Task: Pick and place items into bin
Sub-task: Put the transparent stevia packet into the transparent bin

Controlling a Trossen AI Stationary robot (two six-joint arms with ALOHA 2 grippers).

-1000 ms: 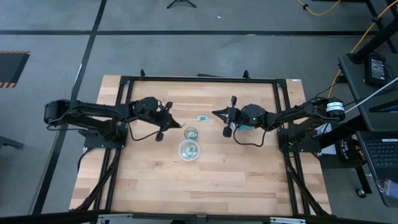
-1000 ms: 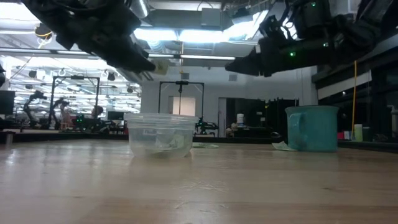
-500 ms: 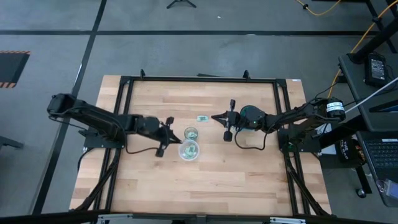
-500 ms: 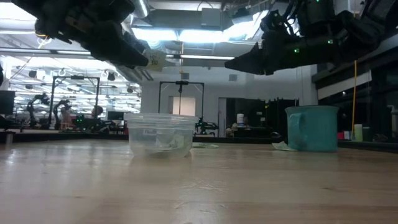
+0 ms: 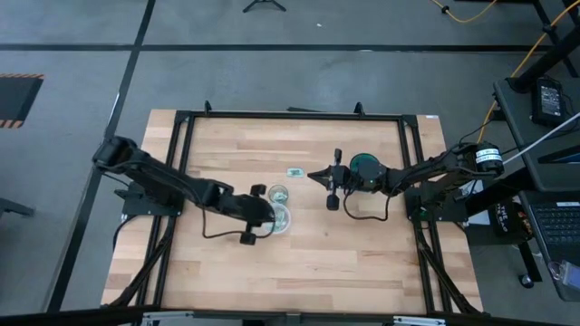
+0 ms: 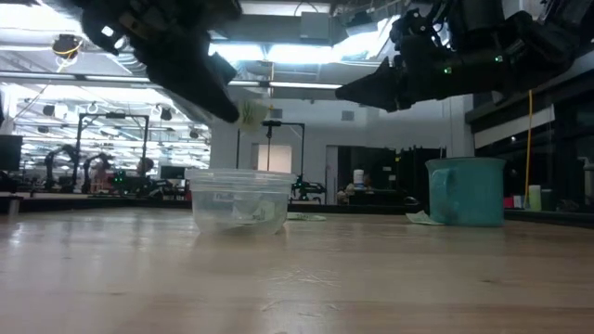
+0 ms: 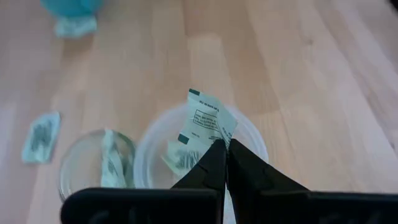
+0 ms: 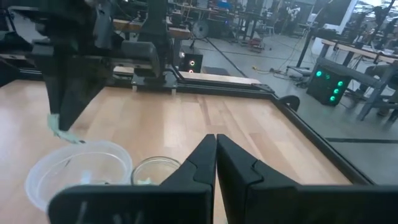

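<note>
Nearest the low camera stands one clear plastic bin, with at least one packet lying inside it. Directly above the bin hangs the left gripper, its fingers pinched together on one teal-and-white packet (held by a corner, label side showing). Just beside the bin sits one smaller clear container, also holding one packet. Beyond that, two packets lie loose on the wooden table: one near the small container, another just beside the mug. One teal mug stands on the right arm's side of the table, well apart from the bin. The right gripper hangs in the air between mug and bin, fingers pressed together and holding nothing. Packets counted: five in view.
</note>
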